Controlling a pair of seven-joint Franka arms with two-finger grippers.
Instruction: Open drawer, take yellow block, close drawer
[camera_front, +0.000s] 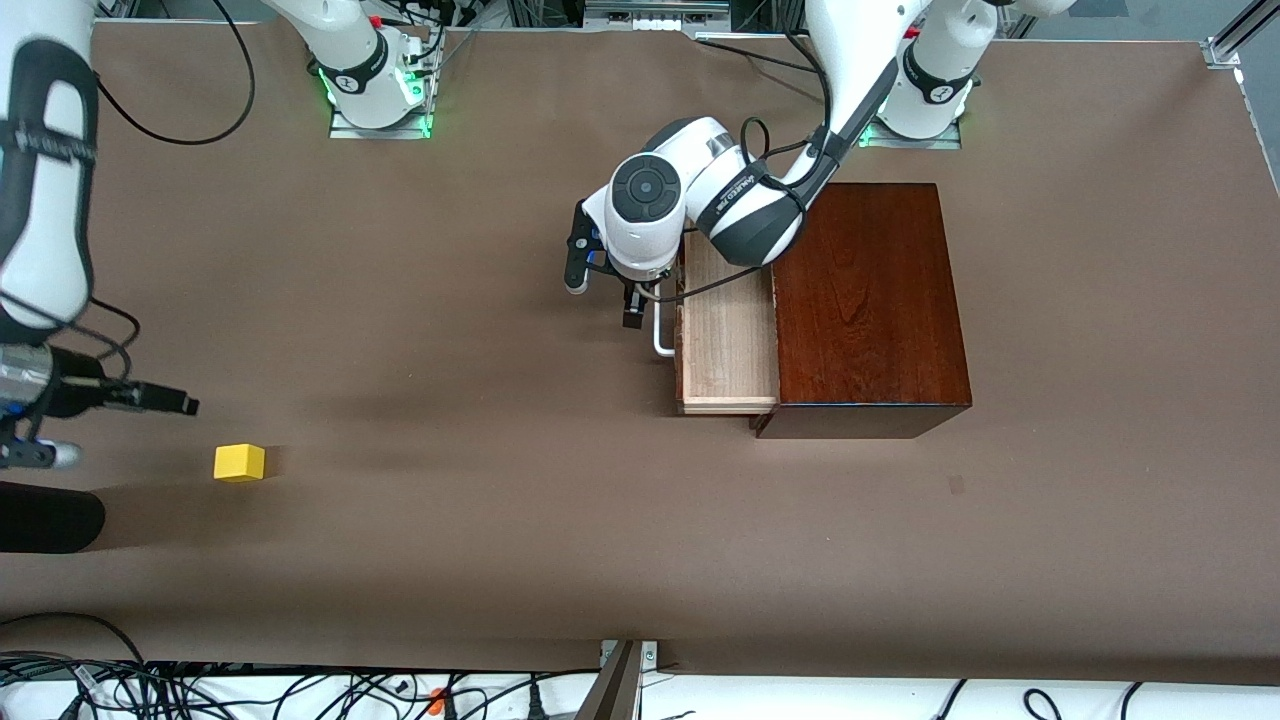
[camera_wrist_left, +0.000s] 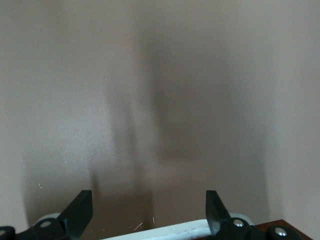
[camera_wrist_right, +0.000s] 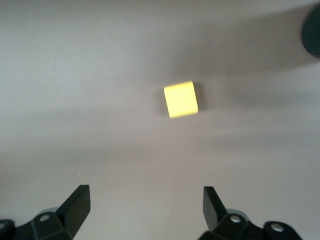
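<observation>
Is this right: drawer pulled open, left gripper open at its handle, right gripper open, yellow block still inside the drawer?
One thing is wrong: the yellow block is not in the drawer. The front view shows it on the table toward the right arm's end, with the open right gripper above it. The rest holds: drawer open, left gripper open at the white handle.

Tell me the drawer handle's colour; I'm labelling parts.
White: the drawer has a white bar handle, clearest in the front view.

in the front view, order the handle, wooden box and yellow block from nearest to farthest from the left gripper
Left gripper, jaws open:
1. Handle: right by the fingers, on the drawer front.
2. Wooden box: past the pulled-out drawer, toward the left arm's end.
3. Yellow block: on the table toward the right arm's end.
</observation>
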